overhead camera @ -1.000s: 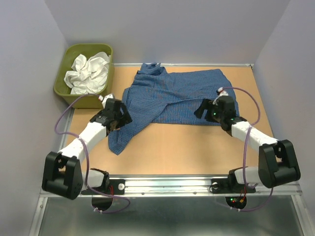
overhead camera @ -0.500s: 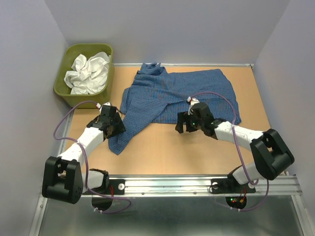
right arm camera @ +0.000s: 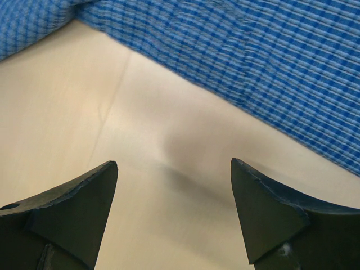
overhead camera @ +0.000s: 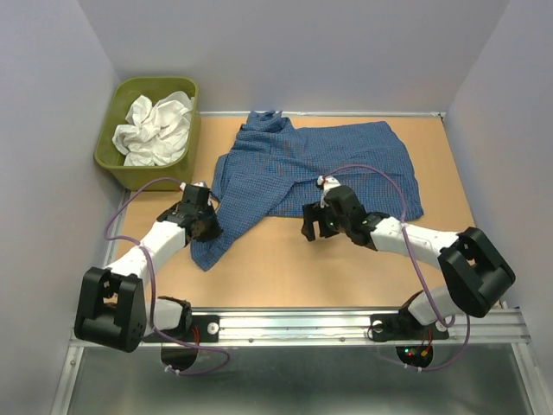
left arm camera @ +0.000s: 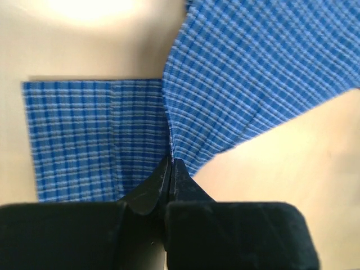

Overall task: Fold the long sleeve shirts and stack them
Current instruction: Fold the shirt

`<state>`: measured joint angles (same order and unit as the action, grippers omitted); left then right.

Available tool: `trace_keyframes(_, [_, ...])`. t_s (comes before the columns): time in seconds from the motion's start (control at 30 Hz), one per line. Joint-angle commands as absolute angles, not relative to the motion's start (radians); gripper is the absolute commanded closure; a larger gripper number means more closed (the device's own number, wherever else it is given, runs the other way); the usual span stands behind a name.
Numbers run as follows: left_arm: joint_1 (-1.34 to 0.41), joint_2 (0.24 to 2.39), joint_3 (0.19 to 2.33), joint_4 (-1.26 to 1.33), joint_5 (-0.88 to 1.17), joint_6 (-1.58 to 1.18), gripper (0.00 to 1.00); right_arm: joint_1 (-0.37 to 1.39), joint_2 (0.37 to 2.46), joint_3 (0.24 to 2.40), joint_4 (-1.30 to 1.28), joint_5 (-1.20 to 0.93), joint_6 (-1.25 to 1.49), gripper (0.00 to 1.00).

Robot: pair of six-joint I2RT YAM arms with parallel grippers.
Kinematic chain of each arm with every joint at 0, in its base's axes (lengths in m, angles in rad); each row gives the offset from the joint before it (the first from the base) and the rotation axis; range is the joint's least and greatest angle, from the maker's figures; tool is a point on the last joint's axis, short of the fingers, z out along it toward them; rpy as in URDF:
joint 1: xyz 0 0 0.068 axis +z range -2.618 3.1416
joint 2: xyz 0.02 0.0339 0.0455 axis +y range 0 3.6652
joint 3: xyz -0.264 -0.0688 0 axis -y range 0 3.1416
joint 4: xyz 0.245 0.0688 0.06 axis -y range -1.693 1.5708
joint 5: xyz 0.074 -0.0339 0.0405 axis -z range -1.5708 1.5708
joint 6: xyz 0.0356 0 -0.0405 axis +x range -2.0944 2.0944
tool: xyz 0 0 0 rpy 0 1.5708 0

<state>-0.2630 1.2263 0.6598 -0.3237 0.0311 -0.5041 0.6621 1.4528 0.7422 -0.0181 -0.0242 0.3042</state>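
In the top view, the blue checked shirt (overhead camera: 320,160) is seen spread over the table (overhead camera: 285,268), from the centre out towards 12 o'clock, collar at the far edge. One sleeve trails down towards 8 o'clock. The white garment (overhead camera: 155,125) is seen crumpled inside the olive-green tub (overhead camera: 111,130), which stands at 10 o'clock off the table's far left corner. The left gripper (overhead camera: 207,226) is placed on the trailing sleeve. The right gripper (overhead camera: 311,226) is held just off the shirt's near hem, close to the centre of the table.

In the left wrist view, the left gripper (left arm camera: 170,166) is seen with its jaws pressed together, a raised pleat of the shirt (left arm camera: 236,73) pinched between the tips. Checked cloth is spread at 9 o'clock and from 12 to 2 o'clock, and bare table (left arm camera: 315,185) is shown at 4 o'clock.

In the right wrist view, the right gripper (right arm camera: 173,164) is seen with its jaws wide apart and nothing between them, over bare table (right arm camera: 84,112). The shirt's edge (right arm camera: 270,50) is laid across from 11 o'clock to 3 o'clock.
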Motion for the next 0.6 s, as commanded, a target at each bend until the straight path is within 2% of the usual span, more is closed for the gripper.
trace_keyframes(0.0, [-0.304, 1.169, 0.762, -0.33, 0.116, -0.563, 0.96, 0.73, 1.417, 0.816, 0.027, 0.024, 0.296, 0.14])
trace_keyframes(0.23, [-0.405, 1.18, 0.876, -0.278, 0.233, -0.747, 0.94, 0.868, 1.379, 0.828, 0.135, 0.057, 0.316, 0.14])
trace_keyframes(0.57, [-0.482, 1.264, 1.023, -0.166, 0.27, -0.919, 0.91, 0.966, 1.359, 0.825, 0.261, 0.167, 0.321, 0.11])
